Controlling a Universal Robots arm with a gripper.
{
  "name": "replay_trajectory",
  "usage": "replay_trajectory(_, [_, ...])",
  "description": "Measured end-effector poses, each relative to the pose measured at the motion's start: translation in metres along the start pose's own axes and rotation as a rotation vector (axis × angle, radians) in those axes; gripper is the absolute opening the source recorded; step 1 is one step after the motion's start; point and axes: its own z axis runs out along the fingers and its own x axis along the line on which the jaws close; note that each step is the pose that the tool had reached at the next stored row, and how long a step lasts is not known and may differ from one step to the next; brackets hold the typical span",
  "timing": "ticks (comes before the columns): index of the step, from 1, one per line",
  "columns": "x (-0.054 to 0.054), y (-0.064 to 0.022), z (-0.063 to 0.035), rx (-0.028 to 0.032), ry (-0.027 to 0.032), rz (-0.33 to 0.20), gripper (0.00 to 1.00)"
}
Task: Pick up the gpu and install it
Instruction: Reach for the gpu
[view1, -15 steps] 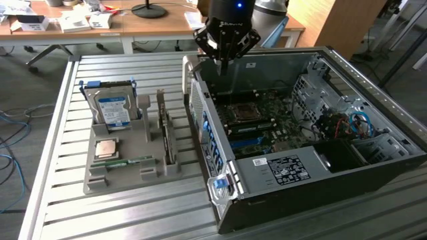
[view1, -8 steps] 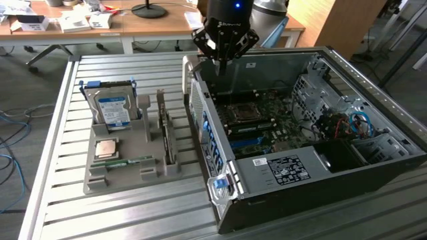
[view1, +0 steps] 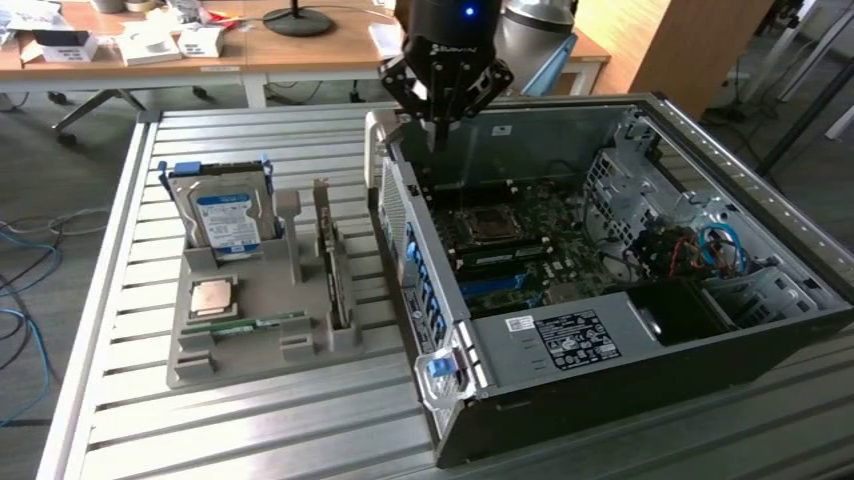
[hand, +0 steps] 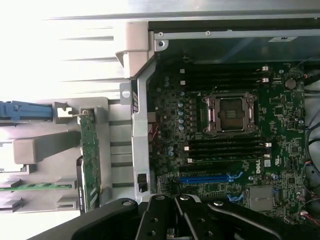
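Currently gpu (view1: 334, 262), thin flat card, stands on edge in a slot of grey moulded tray (view1: 254, 365), centre-left of exterior view, long axis running up-down the frame. Black claw (view1: 435, 135) closed, empty, upper centre, over boxy metal pc case (view1: 561, 410).
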Motion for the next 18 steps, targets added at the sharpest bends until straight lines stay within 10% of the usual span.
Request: replay_trajectory(18, [0.017, 0.0, 0.0012, 0.0, 0.0, 0.0, 0.11])
